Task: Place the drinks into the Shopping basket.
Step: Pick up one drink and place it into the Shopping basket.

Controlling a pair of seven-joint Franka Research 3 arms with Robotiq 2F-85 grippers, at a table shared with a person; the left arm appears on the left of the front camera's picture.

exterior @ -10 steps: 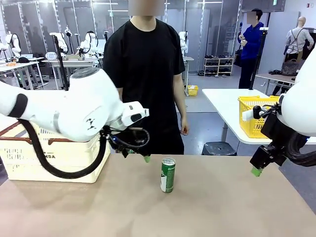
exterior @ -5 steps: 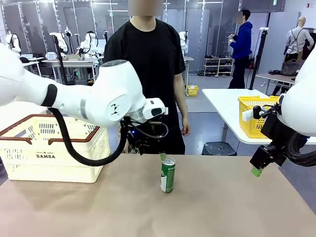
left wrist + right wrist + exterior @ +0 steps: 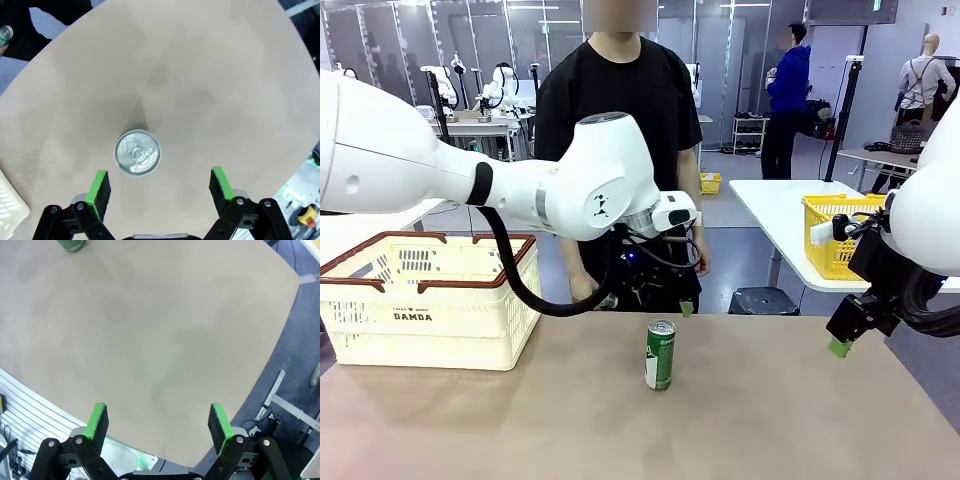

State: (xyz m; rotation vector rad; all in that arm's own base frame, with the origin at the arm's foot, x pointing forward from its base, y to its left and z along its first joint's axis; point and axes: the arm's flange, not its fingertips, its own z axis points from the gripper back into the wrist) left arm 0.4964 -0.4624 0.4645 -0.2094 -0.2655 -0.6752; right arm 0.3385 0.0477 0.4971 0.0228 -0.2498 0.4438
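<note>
Swung clear of the Shopping basket (image 3: 440,315) over the last second, carrying the left arm (image 3: 605,190) from the table's left end to its middle. Now hanging with the left jaws above the green can (image 3: 660,354), slightly beyond it toward the person (image 3: 610,110). Looking straight down on the green can (image 3: 137,152) in the left wrist view: spread wide and released, touching nothing, with 1 of the pads (image 3: 97,192) much nearer to it than the other, so not yet centred. Standing upright on the table (image 3: 770,420), well apart from the basket, in the same spot in all 3 front pictures. Parked at the table's right edge with the right jaws, likewise wide and empty, unmoved over that second. Judged as the approach to a grasp: calls for a small sideways correction, a descent around the can, then closing. Leaves the basket uncovered again and free to receive; impossible to tell its contents from here.
</note>
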